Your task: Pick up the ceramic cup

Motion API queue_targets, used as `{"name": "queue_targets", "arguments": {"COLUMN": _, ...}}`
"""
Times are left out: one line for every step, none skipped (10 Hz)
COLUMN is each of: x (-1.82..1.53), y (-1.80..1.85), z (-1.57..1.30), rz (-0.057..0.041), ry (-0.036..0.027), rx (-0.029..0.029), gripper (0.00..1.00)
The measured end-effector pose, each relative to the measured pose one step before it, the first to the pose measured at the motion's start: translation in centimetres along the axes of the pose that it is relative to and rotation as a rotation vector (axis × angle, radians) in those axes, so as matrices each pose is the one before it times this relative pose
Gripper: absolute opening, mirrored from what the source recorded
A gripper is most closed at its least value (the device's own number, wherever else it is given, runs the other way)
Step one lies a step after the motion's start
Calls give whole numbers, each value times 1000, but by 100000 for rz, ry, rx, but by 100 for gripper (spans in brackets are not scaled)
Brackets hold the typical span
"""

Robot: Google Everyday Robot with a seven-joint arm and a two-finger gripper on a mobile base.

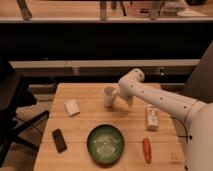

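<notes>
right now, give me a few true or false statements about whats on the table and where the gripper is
1. The gripper is at the ceramic cup, near the table's middle. True.
2. The green bowl sits behind the cup. False: it is nearer the front edge.
3. A carrot lies right of the bowl. True.
4. The black device is inside the bowl. False: it lies on the table to the bowl's left.
5. The white bottle lies right of the cup. True.
</notes>
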Motion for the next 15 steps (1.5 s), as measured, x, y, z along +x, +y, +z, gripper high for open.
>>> {"name": "queue_targets", "arguments": {"x": 100, "y": 147, "z": -122, "rz": -40, "ry": 55, "rx": -25, "gripper": 80}}
{"name": "queue_targets", "arguments": {"x": 40, "y": 94, "z": -14, "rz": 24, "ry": 22, "rx": -117, "gripper": 80}}
{"name": "queue_targets", "arguments": {"x": 28, "y": 7, "z": -34, "rz": -123, "ry": 64, "rx": -8, "gripper": 80}}
{"name": "queue_targets", "arguments": {"x": 27, "y": 38, "z": 9, "rz": -114, "ry": 22, "rx": -34, "gripper": 80}}
{"name": "queue_targets", "arguments": {"x": 68, "y": 68, "z": -5, "rz": -23, "ry": 79, "rx": -64, "gripper": 80}}
{"name": "queue_targets", "arguments": {"x": 59, "y": 88, "z": -26, "rz": -23, "ry": 27, "rx": -68, "gripper": 80}}
{"name": "queue_targets", "arguments": {"x": 81, "y": 99, "z": -108, "rz": -15, "ry": 109, "rx": -78, "gripper": 80}}
{"name": "queue_targets", "arguments": {"x": 33, "y": 96, "z": -69, "rz": -72, "ry": 41, "rx": -63, "gripper": 80}}
{"name": "queue_targets", "arguments": {"x": 27, "y": 95, "z": -50, "rz": -47, "ry": 32, "rx": -138, "gripper": 78}}
{"name": "queue_targets", "arguments": {"x": 40, "y": 58, "z": -88, "rz": -49, "ry": 67, "rx": -80, "gripper": 78}}
{"name": "queue_targets", "arguments": {"x": 50, "y": 30, "z": -111, "rz": -20, "ry": 80, "rx": 26, "gripper": 79}}
{"name": "queue_targets", "arguments": {"x": 17, "y": 41, "z": 2, "rz": 1, "ry": 9, "rx": -20, "gripper": 80}}
{"name": "queue_targets", "arguments": {"x": 50, "y": 109, "z": -10, "rz": 11, "ry": 55, "rx": -36, "gripper": 80}}
{"name": "queue_targets", "arguments": {"x": 26, "y": 91, "z": 4, "rz": 4, "ry": 28, "rx": -23, "gripper": 80}}
{"name": "queue_targets", "arguments": {"x": 62, "y": 88, "z": 4, "rz": -28, "ry": 96, "rx": -39, "gripper": 80}}
